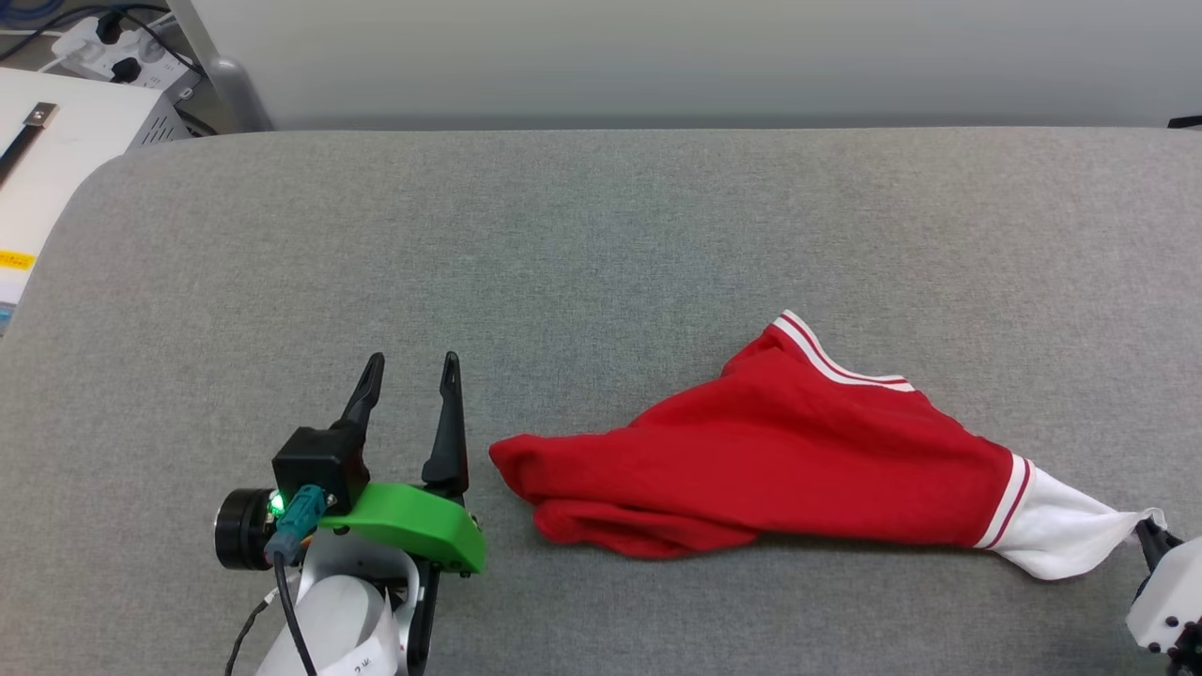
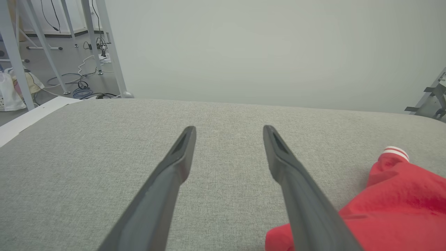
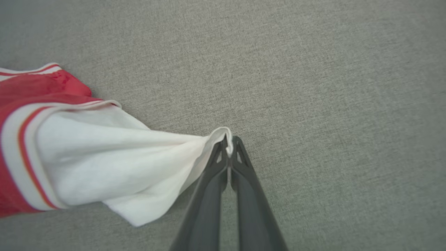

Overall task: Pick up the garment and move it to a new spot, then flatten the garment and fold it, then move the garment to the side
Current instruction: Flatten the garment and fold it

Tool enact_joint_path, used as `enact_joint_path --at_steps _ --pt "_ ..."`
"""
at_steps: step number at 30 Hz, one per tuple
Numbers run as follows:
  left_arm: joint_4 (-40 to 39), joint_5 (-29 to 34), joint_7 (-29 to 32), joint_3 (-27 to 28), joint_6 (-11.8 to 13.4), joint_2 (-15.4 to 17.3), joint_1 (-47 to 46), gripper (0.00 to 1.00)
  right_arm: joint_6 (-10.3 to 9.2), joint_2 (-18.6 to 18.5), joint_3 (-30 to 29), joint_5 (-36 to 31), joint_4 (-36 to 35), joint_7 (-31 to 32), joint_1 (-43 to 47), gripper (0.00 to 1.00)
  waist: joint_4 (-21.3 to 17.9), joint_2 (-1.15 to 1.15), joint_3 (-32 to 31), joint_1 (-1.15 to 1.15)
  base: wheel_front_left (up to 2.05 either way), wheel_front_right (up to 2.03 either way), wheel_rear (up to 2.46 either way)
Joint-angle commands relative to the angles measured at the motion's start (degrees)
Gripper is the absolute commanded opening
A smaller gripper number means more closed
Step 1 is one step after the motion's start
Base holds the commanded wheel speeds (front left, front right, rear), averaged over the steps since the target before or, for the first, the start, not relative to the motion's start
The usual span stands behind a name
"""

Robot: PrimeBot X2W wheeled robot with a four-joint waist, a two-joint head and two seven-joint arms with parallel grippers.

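a red jersey garment [image 1: 770, 460] with white sleeves and red-and-white striped trim lies bunched on a grey fabric-covered table [image 1: 601, 235], right of centre and toward the near edge; its body is crumpled into a long wedge running left to right, with one striped edge peaking on the far side; the right gripper [image 3: 230, 141], at the near right corner, has its two dark fingers pinched together on the tip of a white sleeve [image 1: 1061, 535], drawing the cloth taut to a point; the left gripper [image 1: 413, 361] is at the near left, fingers spread wide apart over bare table, just left of the garment's red end and not touching it; a white power strip [image 1: 103, 47] with black plugs lies beyond the far left corner.
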Motion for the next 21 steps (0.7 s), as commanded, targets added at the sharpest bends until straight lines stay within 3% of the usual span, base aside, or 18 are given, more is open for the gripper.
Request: enact_joint_path --at_steps 1,12,21 --pt "-0.1 -0.4 0.1 -0.1 0.4 0.3 0.7 1.00 -0.03 0.7 -0.1 -0.3 0.5 -2.0 -0.2 1.00 -0.2 -0.01 -0.1 0.00 0.00 0.00 0.00" --pt "-0.3 -1.0 0.7 0.0 0.9 1.3 2.2 1.00 -0.03 5.6 -3.5 -5.9 -4.2 -20.1 -0.7 1.00 -0.6 -0.01 -2.4 0.00 0.00 0.00 0.00" --pt "-1.0 -1.8 2.6 0.9 1.5 3.1 3.1 1.00 -0.03 9.2 3.2 -10.1 -13.4 -25.2 2.0 1.00 -1.4 -0.01 -4.2 0.00 0.00 0.00 0.00"
